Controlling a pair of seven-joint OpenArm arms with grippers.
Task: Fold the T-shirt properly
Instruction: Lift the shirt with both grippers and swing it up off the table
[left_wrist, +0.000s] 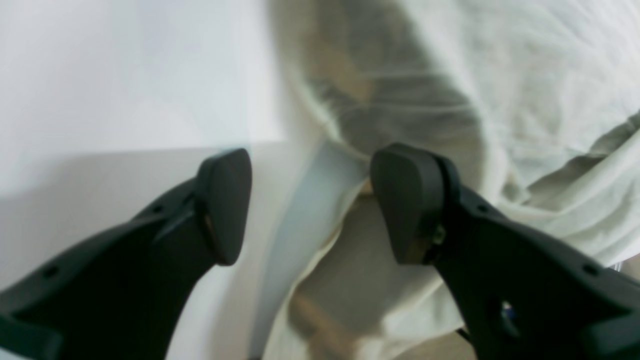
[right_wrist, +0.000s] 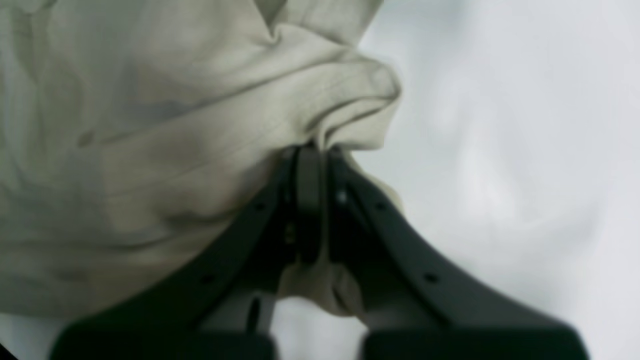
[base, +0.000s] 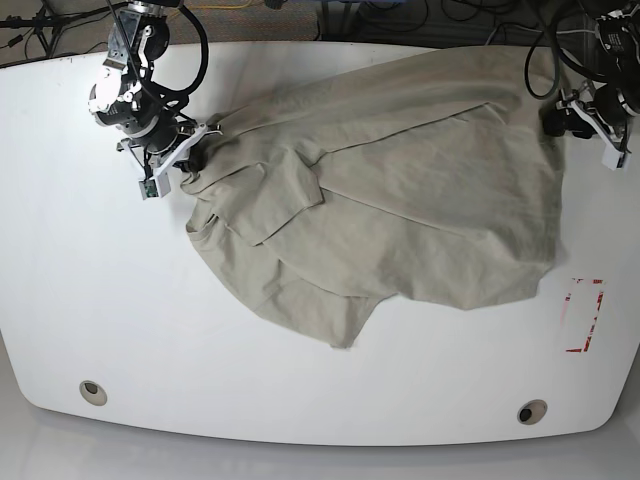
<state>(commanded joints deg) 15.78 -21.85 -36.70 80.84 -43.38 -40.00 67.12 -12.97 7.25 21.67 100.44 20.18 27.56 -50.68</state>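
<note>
1. my right gripper is pinching the t-shirt near the table's far left corner.
2. my left gripper is spread over its far right edge.
3. shirt stretches crumpled between them.

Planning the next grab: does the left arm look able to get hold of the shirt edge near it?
Probably yes. The left gripper is open, and the T-shirt hem lies between its fingers with nothing blocking.

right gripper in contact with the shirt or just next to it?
Touching. In the right wrist view the right gripper has its jaws shut, with a bunched fold of the T-shirt pinched between them.
</note>
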